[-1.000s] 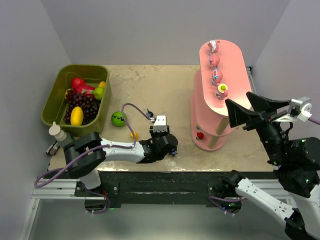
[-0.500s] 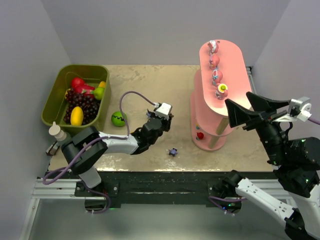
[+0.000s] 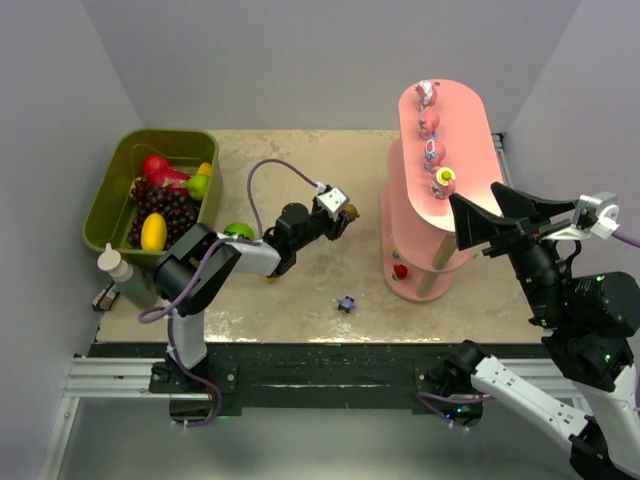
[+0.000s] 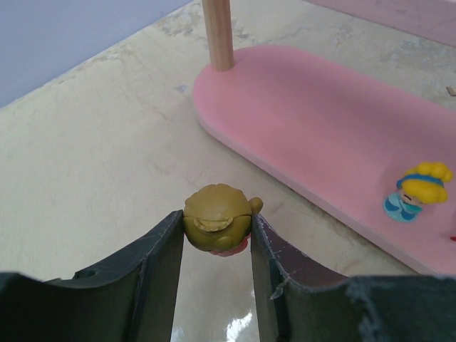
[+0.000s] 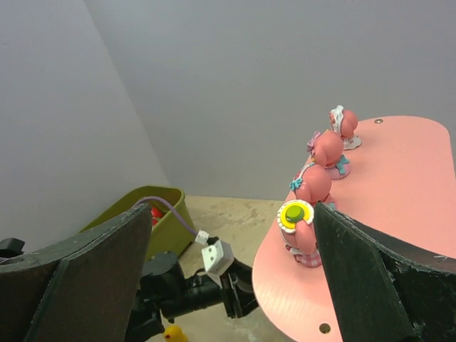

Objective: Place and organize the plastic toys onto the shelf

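Left gripper [image 4: 217, 224] is clamped on an olive-brown figurine [image 4: 214, 212], rounded and glossy with a pink underside. It is pinched between two matte black fingers [image 4: 160, 263] at bottom centre of the wrist view. Just beyond sits the shelf [image 4: 306, 121], with a smooth pink round-ended bottom board. One tan wooden post [image 4: 218, 32] rises at top centre, and one blue-and-yellow figurine [image 4: 413, 191] stands on the board at right. Right gripper [image 5: 234, 211] hangs spread wide, holding nothing, beside the top board. Up there are four pink figurines [image 5: 313, 184] in a row, the nearest capped by a yellow ring with a green centre. Overhead, a small red piece [image 3: 400, 270] sits on a lower tier, possibly a toy. One dark purple spiky toy [image 3: 346, 303] lies on the speckled table [image 3: 300, 160], lower centre.
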Action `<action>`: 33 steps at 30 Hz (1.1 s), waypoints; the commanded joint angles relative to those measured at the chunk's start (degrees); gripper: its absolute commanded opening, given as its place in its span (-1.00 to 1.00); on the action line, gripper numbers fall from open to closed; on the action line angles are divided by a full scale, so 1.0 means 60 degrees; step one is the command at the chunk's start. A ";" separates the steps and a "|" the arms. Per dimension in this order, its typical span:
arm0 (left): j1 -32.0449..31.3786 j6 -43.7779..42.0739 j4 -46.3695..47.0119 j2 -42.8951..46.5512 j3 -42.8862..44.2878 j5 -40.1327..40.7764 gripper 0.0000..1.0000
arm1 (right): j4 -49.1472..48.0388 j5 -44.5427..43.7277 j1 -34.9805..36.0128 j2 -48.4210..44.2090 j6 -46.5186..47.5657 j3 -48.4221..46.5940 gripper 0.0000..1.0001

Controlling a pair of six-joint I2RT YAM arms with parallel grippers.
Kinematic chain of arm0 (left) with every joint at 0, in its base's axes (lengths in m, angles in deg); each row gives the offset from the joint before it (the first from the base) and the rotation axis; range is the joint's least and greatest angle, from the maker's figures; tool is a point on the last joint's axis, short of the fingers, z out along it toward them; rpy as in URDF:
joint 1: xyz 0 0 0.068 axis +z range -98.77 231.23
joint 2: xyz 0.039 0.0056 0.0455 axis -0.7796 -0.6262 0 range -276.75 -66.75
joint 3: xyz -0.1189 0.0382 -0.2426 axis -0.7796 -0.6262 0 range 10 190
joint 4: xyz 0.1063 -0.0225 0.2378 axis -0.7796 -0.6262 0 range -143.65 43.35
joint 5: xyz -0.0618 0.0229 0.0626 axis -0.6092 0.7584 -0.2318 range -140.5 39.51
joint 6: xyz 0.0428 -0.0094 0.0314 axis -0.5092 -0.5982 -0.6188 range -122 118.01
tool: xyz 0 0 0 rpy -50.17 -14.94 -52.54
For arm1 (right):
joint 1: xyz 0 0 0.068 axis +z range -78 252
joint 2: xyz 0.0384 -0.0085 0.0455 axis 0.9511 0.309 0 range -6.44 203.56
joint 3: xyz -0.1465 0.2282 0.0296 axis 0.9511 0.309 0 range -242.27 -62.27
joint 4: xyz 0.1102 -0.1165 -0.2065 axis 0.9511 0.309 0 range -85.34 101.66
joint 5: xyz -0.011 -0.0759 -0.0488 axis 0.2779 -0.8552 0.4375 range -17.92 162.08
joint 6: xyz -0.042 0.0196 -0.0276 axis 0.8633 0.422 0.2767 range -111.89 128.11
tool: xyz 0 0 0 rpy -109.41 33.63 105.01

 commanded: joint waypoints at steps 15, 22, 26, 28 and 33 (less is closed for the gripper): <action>0.0394 -0.0626 0.0294 -0.2397 0.3202 -0.4284 -0.52 | -0.0490 -0.0725 0.0012 0.0314 -0.0349 -0.0186 0.96; 0.0365 -0.1080 -0.0321 -0.2544 0.3744 -0.5296 -0.52 | -0.0490 -0.0740 -0.0003 0.0431 -0.0305 -0.0230 0.96; 0.0380 -0.1197 -0.0569 -0.2675 0.4022 -0.5545 -0.52 | -0.0490 -0.0769 -0.0003 0.0432 -0.0276 -0.0201 0.96; 0.0380 -0.1212 -0.0774 -0.2777 0.4140 -0.5734 -0.52 | -0.0520 -0.0769 0.0012 0.0417 -0.0276 -0.0186 0.96; 0.0307 -0.1241 -0.0951 -0.3027 0.4375 -0.5970 -0.52 | -0.0520 -0.0755 0.0012 0.0373 -0.0276 -0.0186 0.96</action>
